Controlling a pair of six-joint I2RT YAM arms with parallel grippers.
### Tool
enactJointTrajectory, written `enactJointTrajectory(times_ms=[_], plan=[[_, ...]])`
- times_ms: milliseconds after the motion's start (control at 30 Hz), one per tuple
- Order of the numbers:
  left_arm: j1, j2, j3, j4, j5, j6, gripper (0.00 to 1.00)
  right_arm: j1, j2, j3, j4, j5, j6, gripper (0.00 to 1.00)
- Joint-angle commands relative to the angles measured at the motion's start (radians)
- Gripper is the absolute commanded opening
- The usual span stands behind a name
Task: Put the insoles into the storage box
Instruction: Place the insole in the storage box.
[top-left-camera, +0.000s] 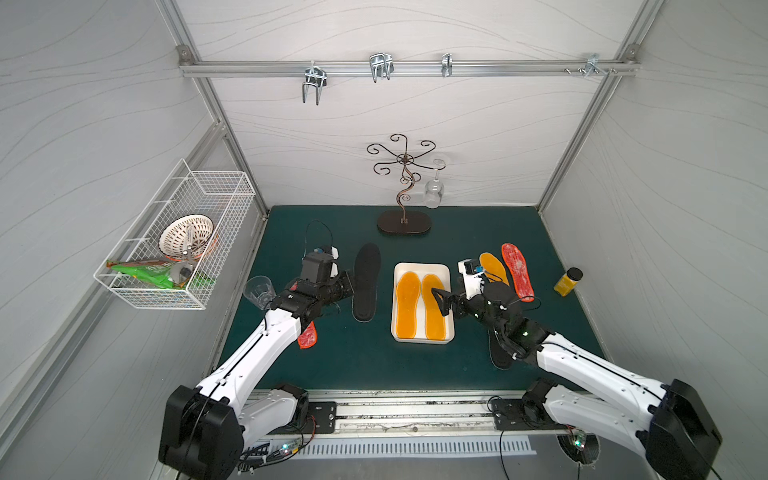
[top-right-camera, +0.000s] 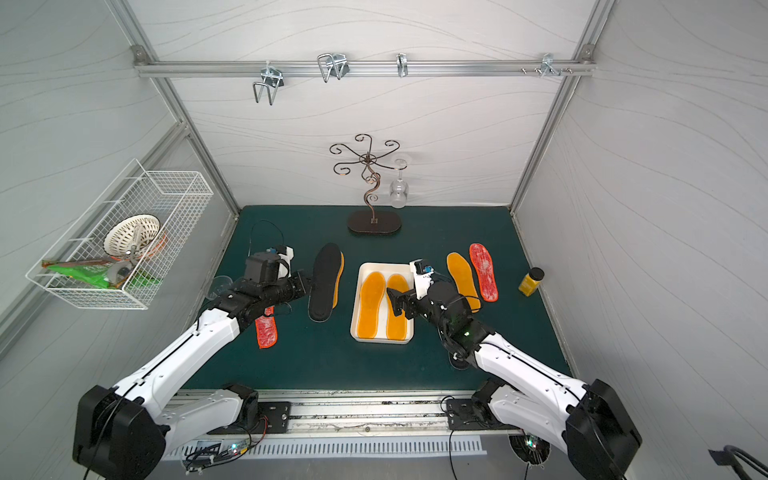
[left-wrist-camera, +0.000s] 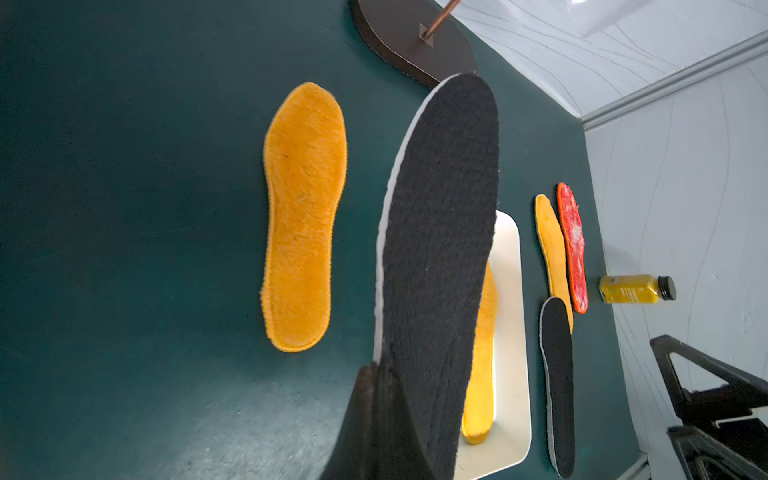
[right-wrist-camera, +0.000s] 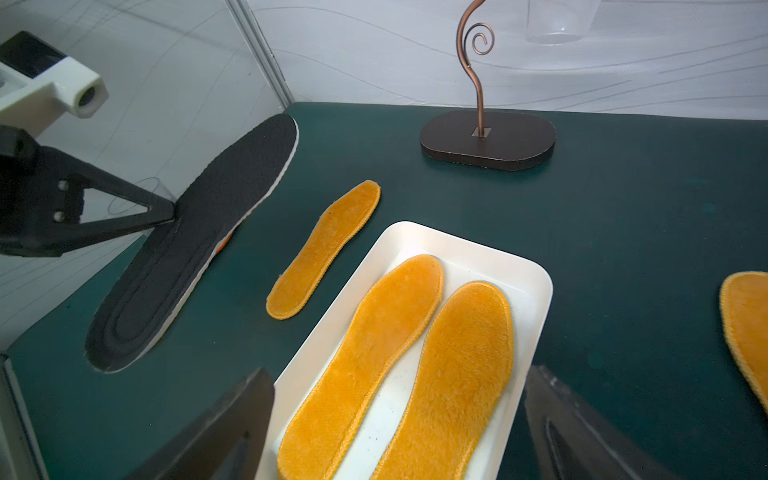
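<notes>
The white storage box (top-left-camera: 422, 266) sits mid-mat with two orange insoles (top-left-camera: 406, 305) lying side by side in it. My right gripper (top-left-camera: 441, 302) hangs open over the box's right side, its jaws empty and wide apart above the insoles (right-wrist-camera: 399, 415). My left gripper (top-left-camera: 353, 286) is shut on the edge of a black insole (top-left-camera: 366, 286), held off the mat left of the box (left-wrist-camera: 440, 228). Another orange insole (left-wrist-camera: 303, 216) lies on the mat beneath it. An orange insole (top-left-camera: 494, 268) and a red one (top-left-camera: 517, 272) lie right of the box. A black one (top-left-camera: 498, 357) and a red one (top-left-camera: 307, 337) are partly hidden under the arms.
A scrolled metal stand (top-left-camera: 403, 224) with a hanging wine glass (top-left-camera: 433, 193) is at the back. A yellow bottle (top-left-camera: 567, 282) stands at the right edge, a clear tumbler (top-left-camera: 258, 291) at the left edge. A wire basket (top-left-camera: 174, 237) hangs on the left wall.
</notes>
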Motion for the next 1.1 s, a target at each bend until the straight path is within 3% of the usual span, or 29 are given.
enactJointTrajectory(times_ms=[0,500,767,1067], plan=[[-0.048,0.042,0.038,0.075,-0.027,-0.050,0.00,-0.022,-0.035,-0.013,-0.031,0.072,0.038,0.99],[-0.281,0.218,0.022,0.319,-0.157,-0.235,0.00,-0.065,-0.037,-0.030,-0.034,0.065,0.086,0.99],[-0.322,0.375,0.069,0.394,-0.114,-0.250,0.00,-0.069,-0.039,-0.034,-0.035,0.062,0.095,0.99],[-0.323,0.446,0.072,0.406,-0.146,-0.242,0.00,-0.075,-0.045,-0.032,-0.042,0.052,0.097,0.99]])
